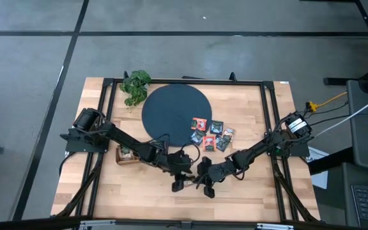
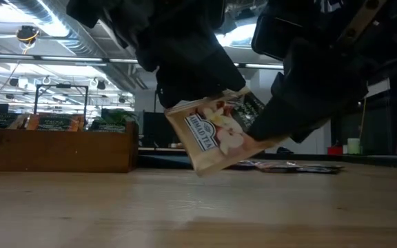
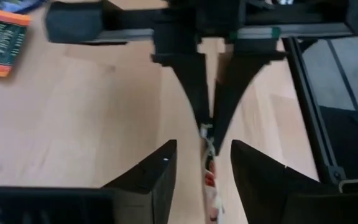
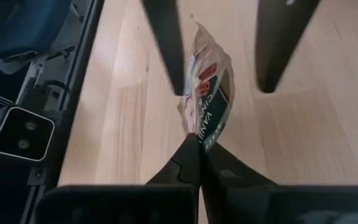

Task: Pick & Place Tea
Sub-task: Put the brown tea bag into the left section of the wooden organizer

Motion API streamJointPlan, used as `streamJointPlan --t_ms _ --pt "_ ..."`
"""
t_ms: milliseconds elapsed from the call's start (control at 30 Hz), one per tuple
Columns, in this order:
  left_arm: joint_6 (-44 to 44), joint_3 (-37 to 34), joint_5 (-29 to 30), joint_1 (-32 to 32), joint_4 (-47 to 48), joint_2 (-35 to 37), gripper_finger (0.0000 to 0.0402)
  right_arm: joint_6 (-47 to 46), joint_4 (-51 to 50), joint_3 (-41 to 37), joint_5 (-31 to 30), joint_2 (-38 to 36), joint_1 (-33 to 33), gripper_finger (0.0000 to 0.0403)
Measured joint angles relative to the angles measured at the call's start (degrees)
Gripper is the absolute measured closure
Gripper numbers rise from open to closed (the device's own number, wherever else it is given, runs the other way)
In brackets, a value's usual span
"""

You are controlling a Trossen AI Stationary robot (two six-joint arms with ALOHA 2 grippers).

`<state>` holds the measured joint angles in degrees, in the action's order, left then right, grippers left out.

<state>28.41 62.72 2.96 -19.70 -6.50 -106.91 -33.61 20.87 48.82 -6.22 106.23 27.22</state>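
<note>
A beige tea sachet (image 2: 216, 138) with a printed label hangs tilted above the table's near middle. My right gripper (image 4: 201, 140) is shut on it. My left gripper (image 3: 204, 144) is open just left of it. Its two fingers stand on either side of the sachet (image 3: 210, 180), with a gap showing on each side. From above, both grippers (image 1: 181, 182) (image 1: 204, 186) meet tip to tip. Several more sachets (image 1: 211, 134), orange-red and dark, lie flat beside the dark disc (image 1: 171, 105). My right gripper pinches the sachet between its two shut fingers at the sachet's end nearest them (image 4: 204, 132). It comes slanting down from the table's right. The sachet is lifted clear of the table, tilted, and its free end (image 2: 198, 162) points down to the left.
A wooden compartment tray (image 1: 125, 153) with sachets standing in it sits at the left, close to my left arm. A leafy plant (image 1: 136, 86) stands at the far left of the disc. Bare wood (image 1: 248, 198) lies along the near edge.
</note>
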Motion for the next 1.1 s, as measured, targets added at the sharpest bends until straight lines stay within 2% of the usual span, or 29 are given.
streamJointPlan --t_ms 200,300,433,500,833,967,1100 --pt "0.0 0.0 -1.4 -0.1 0.0 0.0 0.0273 0.7 0.4 0.0 -0.1 0.0 0.0 0.04" --pt "-0.1 0.0 -2.8 -0.1 0.0 0.0 0.0309 0.0 0.8 0.0 -0.1 0.0 0.0 0.0393" --pt "-0.1 0.0 -4.0 -0.1 0.0 0.0 0.038 -0.4 0.7 0.0 -0.1 0.0 0.0 0.0378" --pt "0.2 0.0 -3.8 -0.3 0.0 0.0 0.0393 -0.7 0.7 0.0 -0.1 -0.1 0.0 0.0372" --pt "1.3 -1.2 8.5 -4.1 -1.3 1.2 0.0399 -5.2 0.1 0.0 1.1 -0.1 1.0 0.031" --pt "3.1 -5.8 15.9 -5.9 -6.4 4.7 0.0399 -5.1 0.7 0.0 1.0 -0.1 2.0 0.0284" --pt "2.2 -11.9 23.2 -8.4 -17.1 9.2 0.0399 -4.0 1.2 0.0 -3.7 -0.3 3.0 0.0271"
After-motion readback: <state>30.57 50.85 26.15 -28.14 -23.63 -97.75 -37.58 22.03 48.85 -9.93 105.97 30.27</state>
